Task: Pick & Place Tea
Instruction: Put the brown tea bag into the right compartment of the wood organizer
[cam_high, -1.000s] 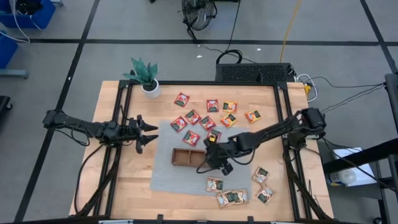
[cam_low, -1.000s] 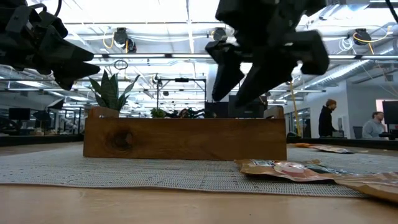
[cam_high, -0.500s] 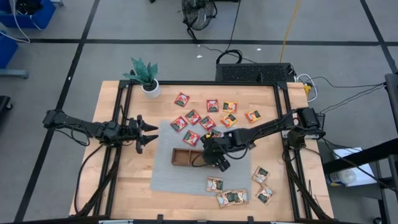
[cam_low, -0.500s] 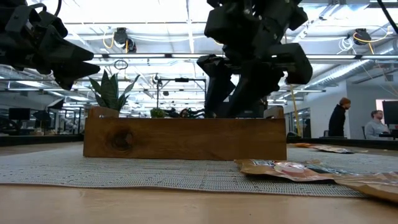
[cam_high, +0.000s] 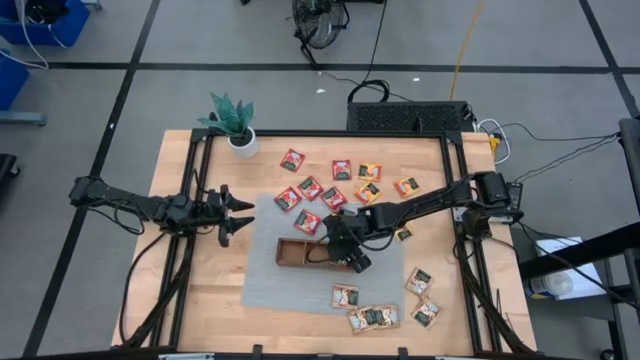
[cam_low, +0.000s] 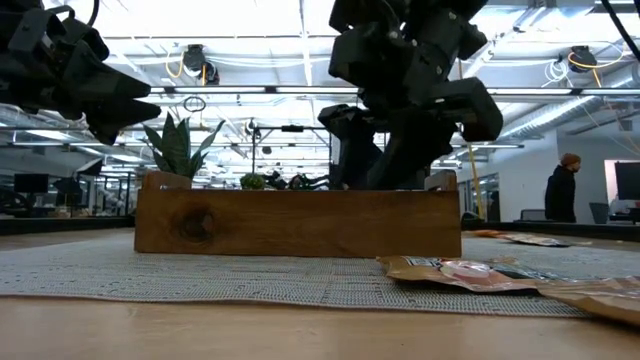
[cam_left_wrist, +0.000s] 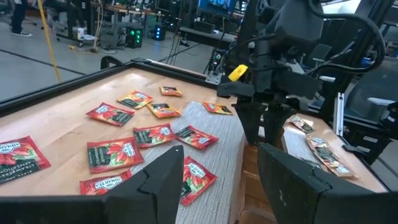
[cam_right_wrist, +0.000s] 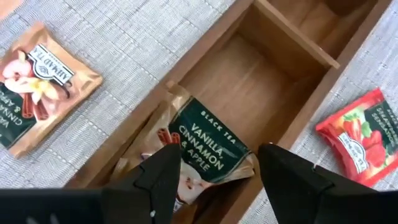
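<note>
The tea is many small flat sachets: red ones (cam_high: 310, 187) and orange ones (cam_high: 370, 172) lie on the far half of the table, and green-and-white ones (cam_high: 375, 317) lie near the front right. A brown wooden tray (cam_high: 295, 252) stands on a grey mat. My right gripper (cam_high: 340, 254) hangs over the tray's right end with a green-and-white vanilla sachet (cam_right_wrist: 208, 146) below its part-open fingers. My left gripper (cam_high: 240, 215) stands open at the table's left side, level and holding nothing. My right gripper does not hold the vanilla sachet, which lies in the tray's end compartment. Its fingers slant down from the table's right. The sachet is bowed, faces the wrist camera, and overlaps the tray's end wall (cam_right_wrist: 124, 134) and end compartment.
Another vanilla sachet (cam_right_wrist: 43, 87) lies on the mat beside the tray, and a red one (cam_right_wrist: 360, 134) lies on its other side. A potted plant (cam_high: 235, 125) stands at the far left corner. Black frame rails (cam_high: 455, 190) run along the table's sides.
My right gripper has sunk toward the tray and shifted a little toward the table's left. Its fingertips now reach below the top of the tray's wall in the low view. The gap between its fingers looks the same.
</note>
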